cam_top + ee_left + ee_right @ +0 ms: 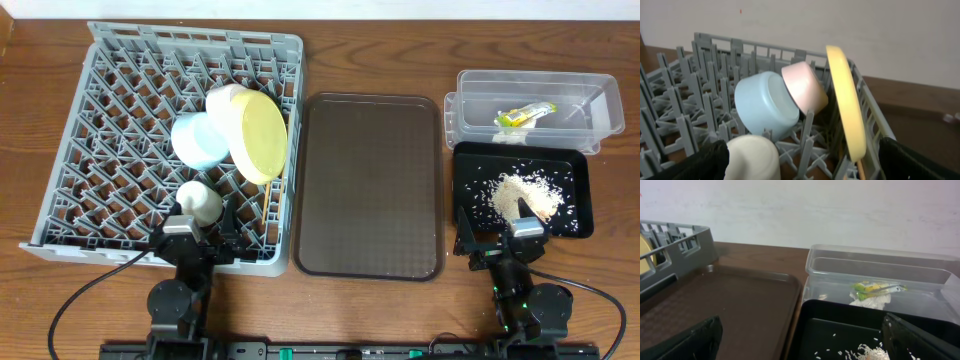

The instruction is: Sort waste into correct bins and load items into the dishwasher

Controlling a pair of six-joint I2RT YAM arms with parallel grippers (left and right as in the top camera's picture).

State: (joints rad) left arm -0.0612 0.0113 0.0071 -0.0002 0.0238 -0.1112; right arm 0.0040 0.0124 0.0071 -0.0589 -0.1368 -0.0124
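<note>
Both grippers sit at the near edge of the tabletop. The left gripper (200, 238) hangs over the near rim of the grey dish rack (110, 130) with its fingers spread wide and nothing between them. The right gripper (507, 240) hovers at the near edge of the black tray (575, 190), likewise spread and empty.

The rack fills the left side of the table, reaching toward the far-left corner. A small white cup (200, 200) stands in it just ahead of the left gripper. Farther in, the light blue bowl (198, 140) lies tipped on its side, with the pale pink bowl (225, 98) leaning against it. The yellow plate (258, 135) stands on edge near the rack's right wall, and thin chopsticks (265, 205) slant down below it.

A brown serving tray (370, 185) lies mid-table. Loose rice (520, 195) is heaped and scattered in the black tray on the right side. Beyond it, at the far-right corner, the clear tub (470, 110) holds the yellow-green wrapper (525, 116).
</note>
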